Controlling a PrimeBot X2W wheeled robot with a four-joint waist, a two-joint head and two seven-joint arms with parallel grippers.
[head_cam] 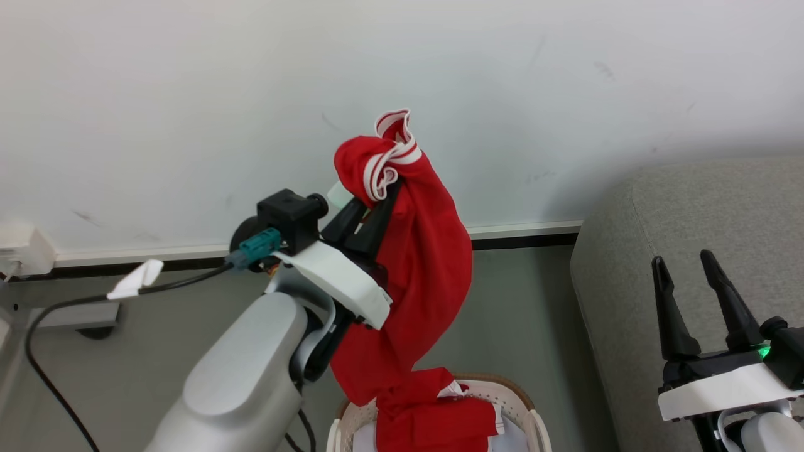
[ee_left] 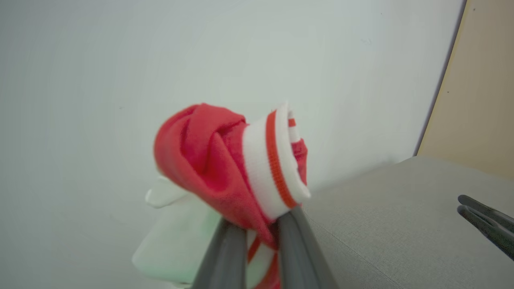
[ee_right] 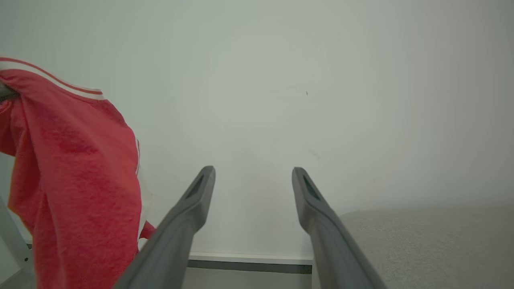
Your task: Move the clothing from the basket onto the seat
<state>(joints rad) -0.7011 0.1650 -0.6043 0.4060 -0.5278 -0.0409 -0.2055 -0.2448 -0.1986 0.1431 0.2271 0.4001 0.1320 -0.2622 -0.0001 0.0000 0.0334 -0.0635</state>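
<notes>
In the head view the left arm rises from the bottom edge, left of centre. Its silver forearm (head_cam: 251, 376) slants up and to the right, and the white wrist plate is tilted so the left gripper (head_cam: 377, 204) points toward the upper middle of the frame, in front of the pale wall (head_cam: 188, 94). Its two dark fingers are pinched together on the clothing (head_cam: 421, 263). A bunched red fold with a white striped cuff stands up above the fingertips. The rest of the garment hangs down in a long red drape along the right side of the wrist. Its lower end reaches into the basket (head_cam: 531, 417) at the bottom centre, where more red and white fabric lies.

The left wrist view shows the same grip close up. The left gripper (ee_left: 263, 226) is clamped on the clothing (ee_left: 200, 160), with the cuff bulging just above the tips and the seat (ee_left: 401, 224) at the lower right.

The right gripper (head_cam: 683, 260) sits at the lower right of the head view, fingers upright and spread with nothing between them, in front of the grey seat (head_cam: 691, 207). In the right wrist view the right gripper (ee_right: 253, 172) is likewise parted and faces the wall. The hanging clothing (ee_right: 76, 180) is at the left edge and the seat (ee_right: 433, 241) is in the lower right corner.
</notes>
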